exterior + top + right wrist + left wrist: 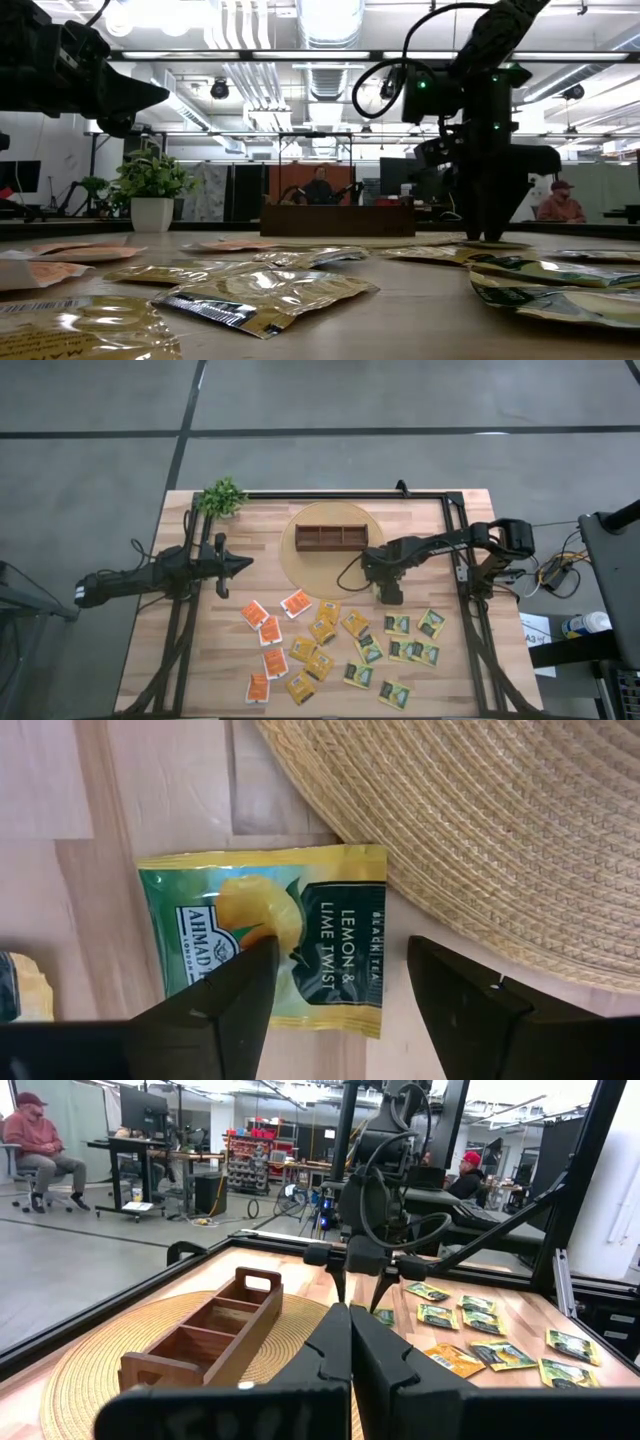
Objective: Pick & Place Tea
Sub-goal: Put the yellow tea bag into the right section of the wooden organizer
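OK, right gripper [340, 980] is hanging fingers-wide over a green lemon-lime sachet [290, 945] lying just beside the woven mat [500, 830]; only the right wrist view is showing its label. High view is hiding that sachet under the gripper [388, 592]. Left gripper [350, 1345] is sitting pinched closed, empty, at the table's left.

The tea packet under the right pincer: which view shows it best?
The right wrist view: the tea packet is in plain sight, label readable, beside the straw mat, between the right pincer's open fingers. In the high view the arm hides it. In the low view it cannot be told apart. The left wrist view shows only a sliver.
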`<state>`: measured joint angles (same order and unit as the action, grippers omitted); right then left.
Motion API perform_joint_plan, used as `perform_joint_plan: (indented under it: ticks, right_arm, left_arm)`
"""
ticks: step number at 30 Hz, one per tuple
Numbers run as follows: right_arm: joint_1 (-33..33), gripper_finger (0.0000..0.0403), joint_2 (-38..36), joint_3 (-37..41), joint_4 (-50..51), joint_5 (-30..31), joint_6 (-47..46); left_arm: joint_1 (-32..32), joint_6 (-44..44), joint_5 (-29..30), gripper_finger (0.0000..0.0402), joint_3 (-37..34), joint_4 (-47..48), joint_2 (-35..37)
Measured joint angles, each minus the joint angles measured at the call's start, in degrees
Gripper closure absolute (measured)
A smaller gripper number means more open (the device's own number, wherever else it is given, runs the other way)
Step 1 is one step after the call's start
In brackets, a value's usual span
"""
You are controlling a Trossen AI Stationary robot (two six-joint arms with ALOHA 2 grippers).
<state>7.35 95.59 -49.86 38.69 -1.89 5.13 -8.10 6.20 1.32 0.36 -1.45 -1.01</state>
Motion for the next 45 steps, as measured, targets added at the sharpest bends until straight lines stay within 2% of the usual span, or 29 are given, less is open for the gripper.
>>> perform_joint_plan:
  ticks: [3,6,19,25,32,39,45]
  right_arm:
    - [0.11,0.0186,-0.02,0.48,-0.25,-0.41,-0.07]
    - [0.28,0.0210,0.00,0.61,-0.34,-1.59,0.07]
    - [0.23,0.0383,0.11,0.74,-0.16,-3.22,1.00]
    - [0.14,0.0393,0.30,-1.82,2.78,-2.63,-0.01]
    - [0.15,0.0394,-0.35,-11.07,10.04,9.24,1.91]
    - [0.95,0.0394,-0.22,-20.62,10.68,21.45,6.48]
    - [5.18,0.0394,1.55,-27.21,10.42,26.97,11.22]
  left_arm:
    - [0.00,0.00,0.00,0.0401,0.00,0.00,0.02]
    - [0.00,0.02,0.00,0.0401,0.00,0.02,0.00]
    - [0.00,0.01,0.00,0.0401,0.00,0.00,0.01]
    - [-0.02,0.01,0.00,0.0401,0.00,0.01,0.00]
    - [-0.02,0.00,0.00,0.0401,0.00,0.00,0.00]
    - [-0.01,0.00,0.00,0.0401,0.00,0.00,0.00]
    - [0.00,0.00,0.00,0.0401,0.00,0.00,0.00]
